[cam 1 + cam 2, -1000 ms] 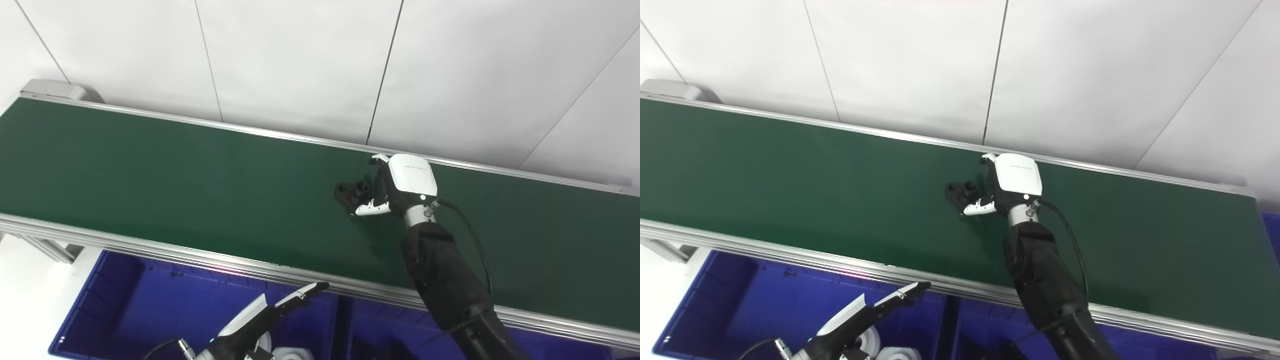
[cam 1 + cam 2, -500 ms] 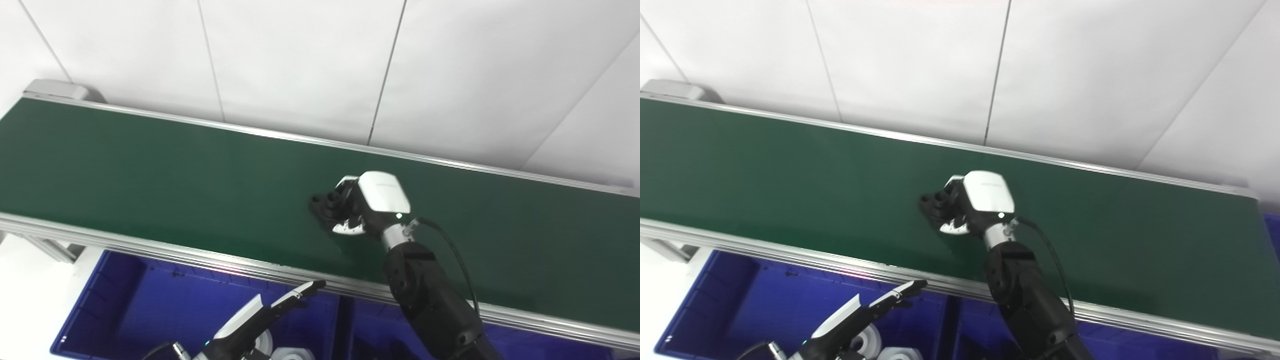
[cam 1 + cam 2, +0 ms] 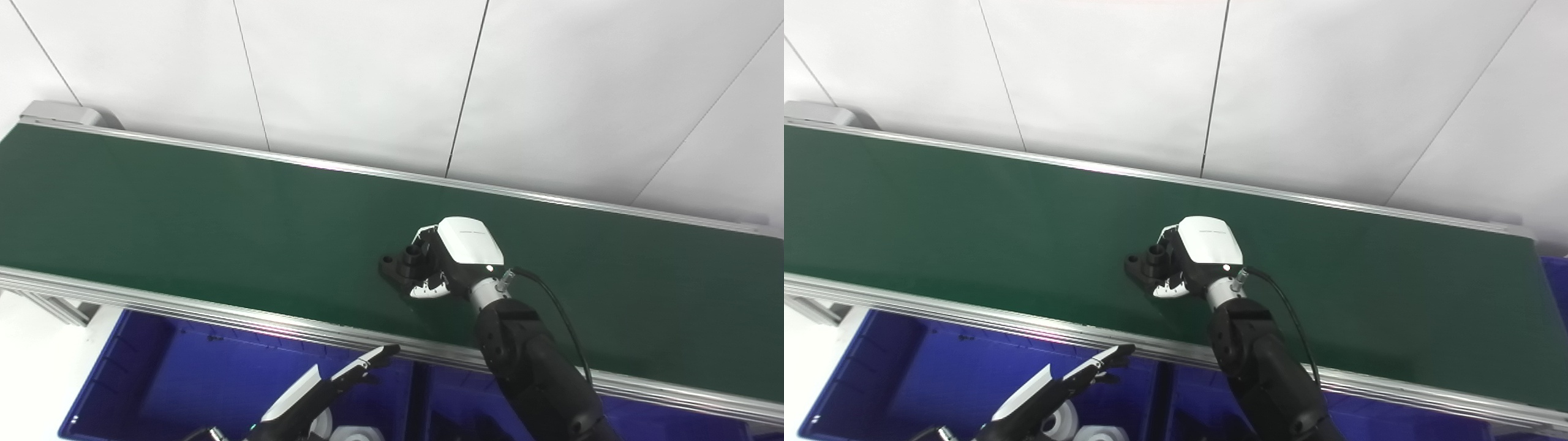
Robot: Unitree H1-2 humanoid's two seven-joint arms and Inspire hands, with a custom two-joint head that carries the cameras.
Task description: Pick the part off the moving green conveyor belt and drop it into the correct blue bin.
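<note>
Left eye view: right robot hand [image 3: 456, 260] clenched round black part [image 3: 401, 268] on conveyor belt [image 3: 184, 214].

Dark green conveyor belt [image 3: 184, 208] showing plain, silver rails edging it, black part [image 3: 401, 266] sitting matte, right robot hand [image 3: 456, 257] showing white shell over black fingers, black sleeve, left robot hand [image 3: 331, 389] wearing white and black, blue bin [image 3: 165, 373] glowing deep blue, white panelled wall [image 3: 367, 79] lying behind.
</note>
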